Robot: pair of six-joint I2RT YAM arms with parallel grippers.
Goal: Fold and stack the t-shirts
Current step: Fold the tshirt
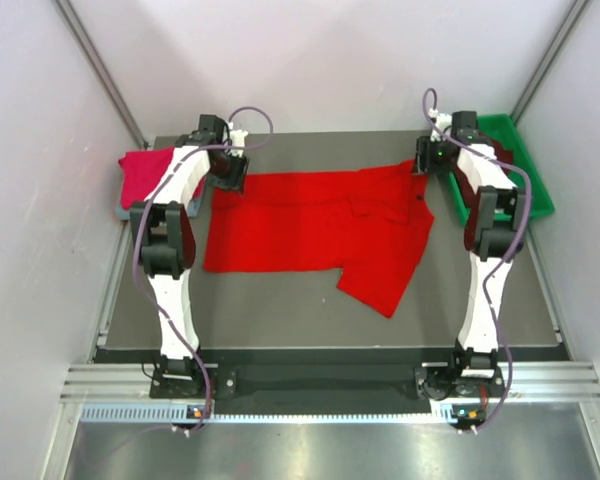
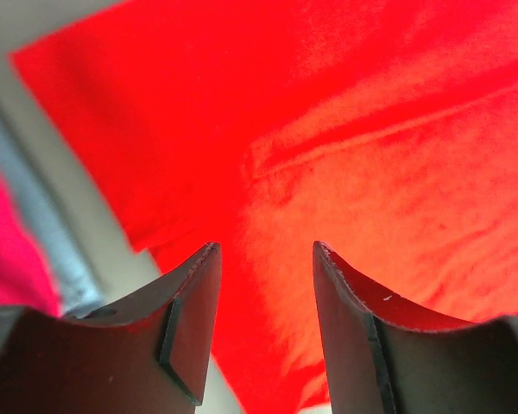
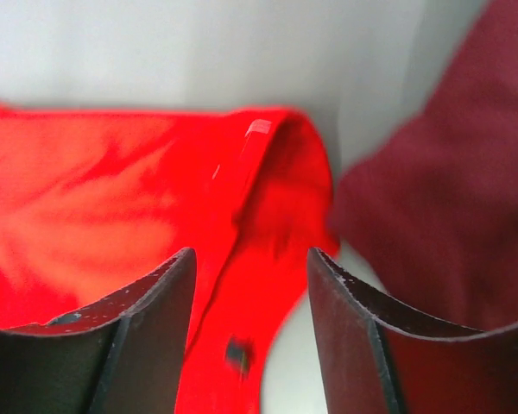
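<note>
A bright red t-shirt [image 1: 310, 225] lies spread flat across the middle of the table, one sleeve trailing toward the near right. My left gripper [image 1: 230, 178] hovers open over the shirt's far left corner, with the red cloth [image 2: 371, 172] below the gap of that gripper [image 2: 266, 250] and nothing pinched. Over the far right corner my right gripper [image 1: 421, 165] also stands open, and under it [image 3: 250, 254] a folded edge of the red cloth [image 3: 86, 198] lies loose. A crimson-pink t-shirt [image 1: 145, 178] lies folded at the far left on a grey-blue layer [image 1: 121, 208]. Dark maroon cloth [image 3: 449, 198] lies just right of the red shirt.
A green plastic tray [image 1: 528, 170] stands at the far right behind the right arm. White walls close in on both sides and at the back. The dark table surface [image 1: 280, 310] shows bare in front of the red shirt.
</note>
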